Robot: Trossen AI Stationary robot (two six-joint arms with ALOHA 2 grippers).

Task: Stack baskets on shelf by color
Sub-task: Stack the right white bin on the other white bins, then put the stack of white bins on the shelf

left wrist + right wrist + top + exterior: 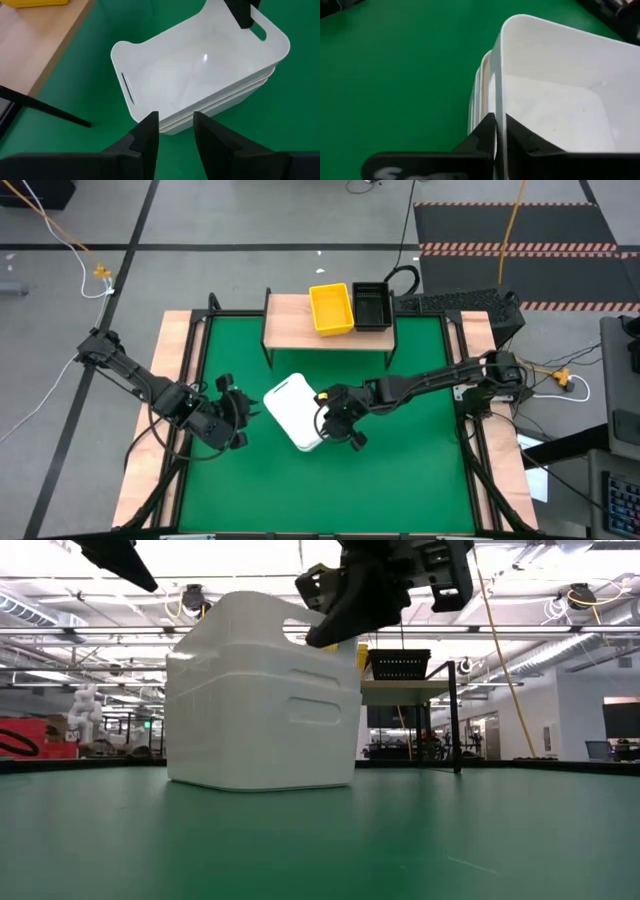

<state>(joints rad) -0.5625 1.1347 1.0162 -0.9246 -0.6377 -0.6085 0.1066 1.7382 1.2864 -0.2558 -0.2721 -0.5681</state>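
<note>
Nesting white baskets [293, 412], rim pinched by right tool [324, 420]; left tool [240, 418] half-open beside

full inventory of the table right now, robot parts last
white baskets: a nested stack, at least two rims visible in the wrist views, exact count unclear; white; on the green mat, mid-table, in front of the shelf
yellow basket: one, yellow, on the shelf, middle
black basket: one, black, on the shelf's right end, beside the yellow one
shelf: one, light-brown board on black legs, far edge of the mat; left part bare
green mat: one, green, covers the tabletop
left gripper: open, empty, just short of the stack's left end
right gripper: shut on the rim of the top white basket, right end of the stack
</note>
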